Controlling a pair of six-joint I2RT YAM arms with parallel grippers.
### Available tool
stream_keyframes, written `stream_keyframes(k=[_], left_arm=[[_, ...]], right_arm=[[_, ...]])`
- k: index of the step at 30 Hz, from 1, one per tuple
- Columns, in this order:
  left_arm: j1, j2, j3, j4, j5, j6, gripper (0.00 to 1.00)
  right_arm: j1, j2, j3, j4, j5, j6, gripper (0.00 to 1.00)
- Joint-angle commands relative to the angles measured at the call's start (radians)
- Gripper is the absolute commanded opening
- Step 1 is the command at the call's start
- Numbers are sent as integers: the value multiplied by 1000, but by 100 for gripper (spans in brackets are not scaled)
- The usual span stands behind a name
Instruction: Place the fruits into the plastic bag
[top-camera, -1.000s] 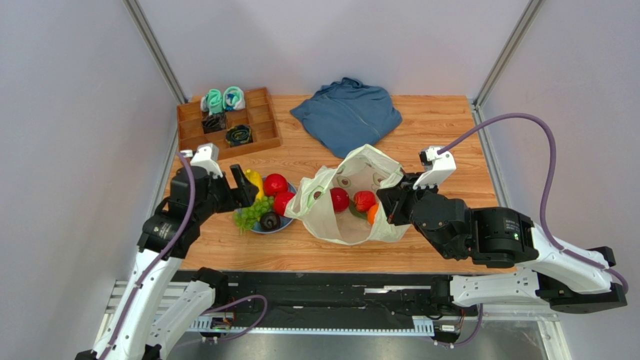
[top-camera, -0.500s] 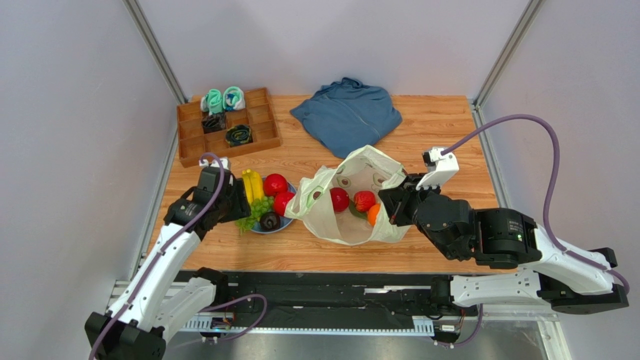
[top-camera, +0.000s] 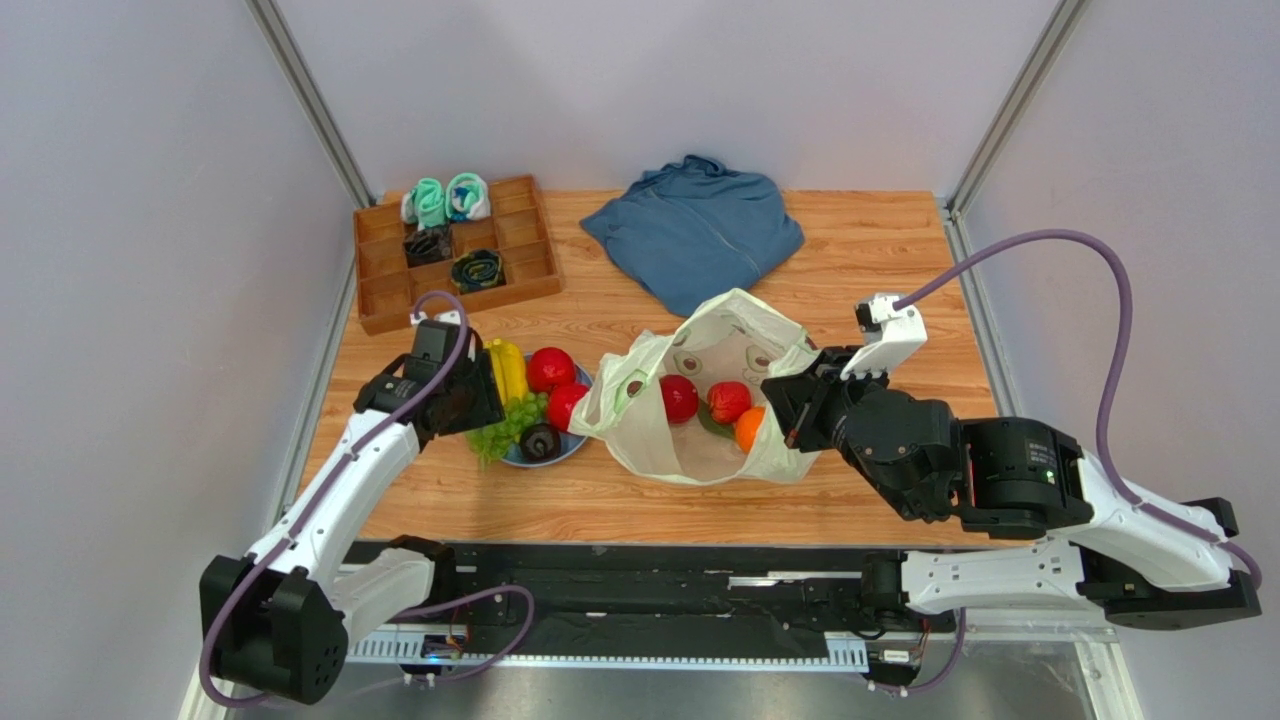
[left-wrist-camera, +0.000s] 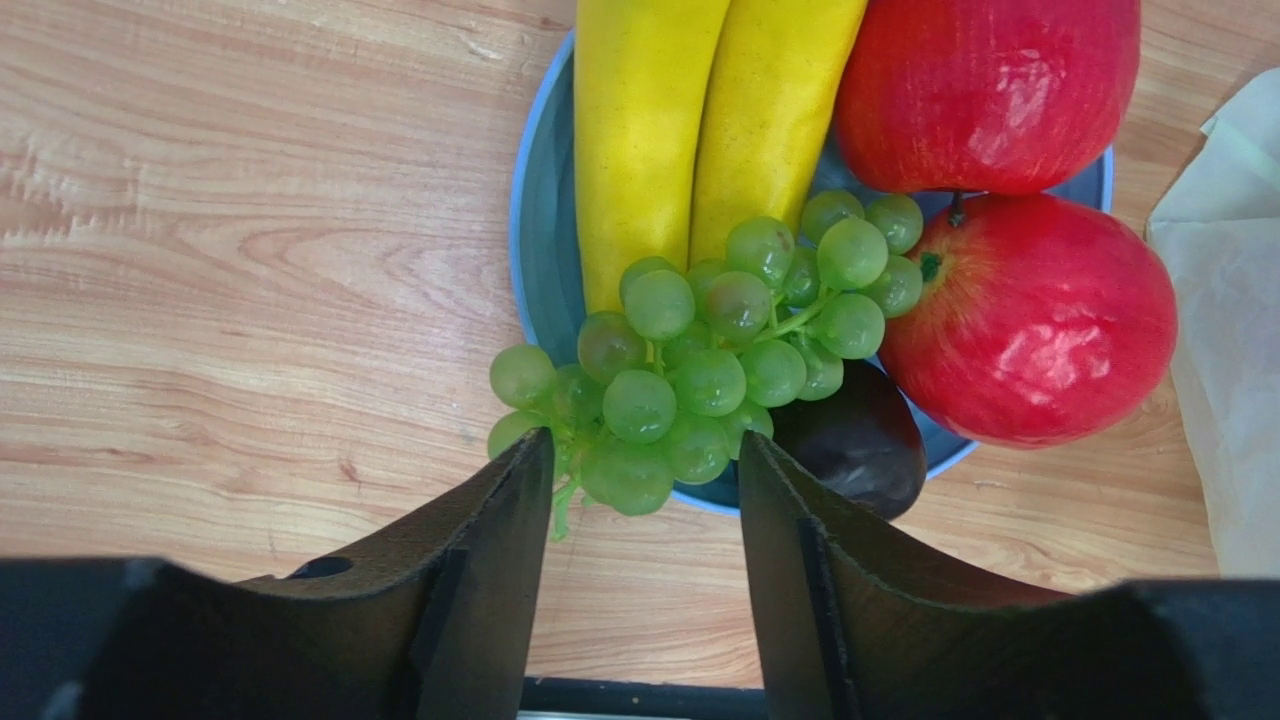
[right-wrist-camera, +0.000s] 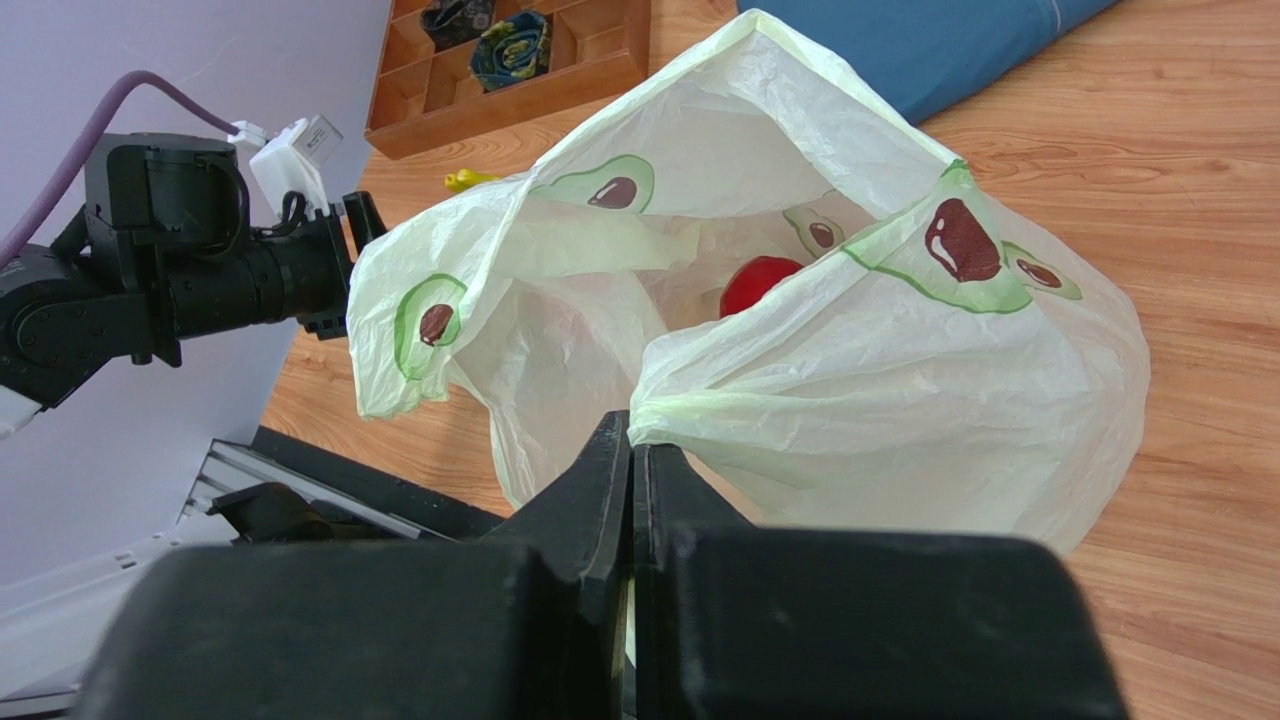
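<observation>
A blue plate (left-wrist-camera: 538, 255) holds two yellow bananas (left-wrist-camera: 691, 120), two red fruits (left-wrist-camera: 984, 68) (left-wrist-camera: 1037, 315), green grapes (left-wrist-camera: 706, 360) and a dark avocado (left-wrist-camera: 857, 443). My left gripper (left-wrist-camera: 646, 465) is open, low at the plate's near left edge (top-camera: 478, 402), its fingertips on either side of the lowest grapes. The pale-green plastic bag (top-camera: 706, 398) stands open to the plate's right, with two red fruits (top-camera: 679, 398) (top-camera: 729, 401) and an orange (top-camera: 747, 429) inside. My right gripper (right-wrist-camera: 633, 435) is shut on the bag's rim (right-wrist-camera: 887, 390) and holds it up.
A wooden tray (top-camera: 526, 240) with rolled socks sits at the back left. A folded blue garment (top-camera: 694, 225) lies at the back centre. Walls close in both sides. The black rail runs along the table's near edge.
My left arm has dropped and swung its gripper down to the grapes at the plate's near left edge. The right gripper and the bag have barely moved.
</observation>
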Motion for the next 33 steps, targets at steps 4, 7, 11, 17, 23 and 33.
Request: stream_keyframes(k=[4,7,11,17,23,33], left_arm=[[25,9,-14,35,24,8,56],[28,7,-24,37,41,-4,55],[28,-4,-43,43,56,-20,52],[33,19,-46,50,62,-21,48],[35,29,-49,49,74,-24,45],[35,-11,-52,17,54,-38,34]], right_arm=[[-3,-8,1,40,27,19,0],[-3,-8,-1,40,29,18,0],[-3,-9,-2,40,30,18,0],[-3,-11,-4,38,27,16,0],[-3,-14,-7,38,27,21,0],[-3,-5,-4,40,24,21,0]])
